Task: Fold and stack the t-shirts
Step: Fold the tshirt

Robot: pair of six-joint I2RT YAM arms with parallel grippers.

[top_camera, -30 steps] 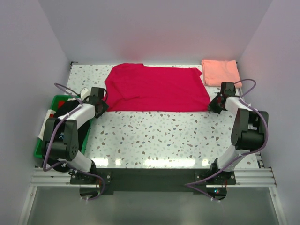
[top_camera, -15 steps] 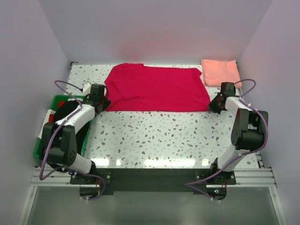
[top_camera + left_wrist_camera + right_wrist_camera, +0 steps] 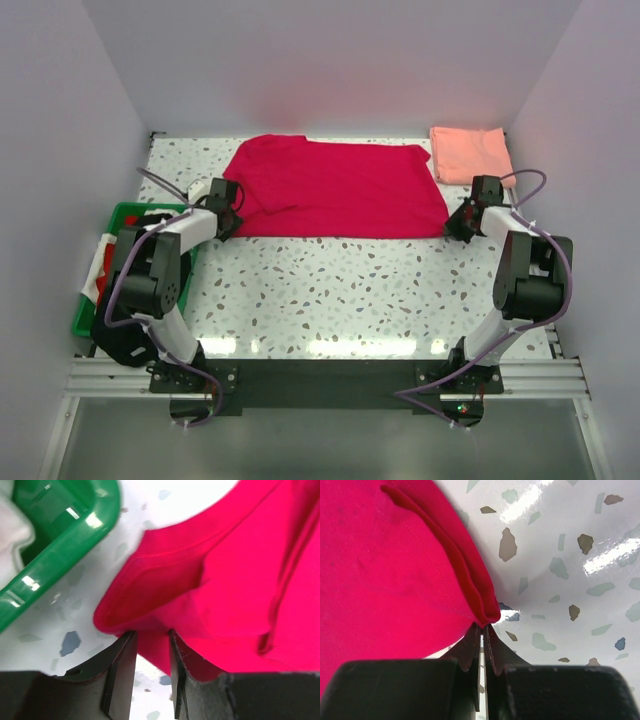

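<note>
The crimson t-shirt (image 3: 340,190) lies spread flat across the far half of the table. My left gripper (image 3: 228,215) is at its near-left corner. In the left wrist view the jaws (image 3: 152,632) stand partly open, and the folded edge of the red cloth (image 3: 240,580) lies across the gap at their tips. My right gripper (image 3: 458,222) is at the shirt's near-right corner. In the right wrist view it (image 3: 483,626) is shut on the bunched red hem (image 3: 485,607). The salmon pink t-shirt (image 3: 470,153) lies folded at the far right corner.
A green plastic crate (image 3: 125,215) holding white and dark cloth stands on the table's left edge; its rim (image 3: 65,550) is close beside my left gripper. White walls enclose the table on three sides. Speckled tabletop (image 3: 340,290) lies between the shirt and the arm bases.
My left gripper shifted slightly rightwards at the shirt's near-left corner, and its jaws narrowed around the cloth edge. The right arm and both shirts stayed put.
</note>
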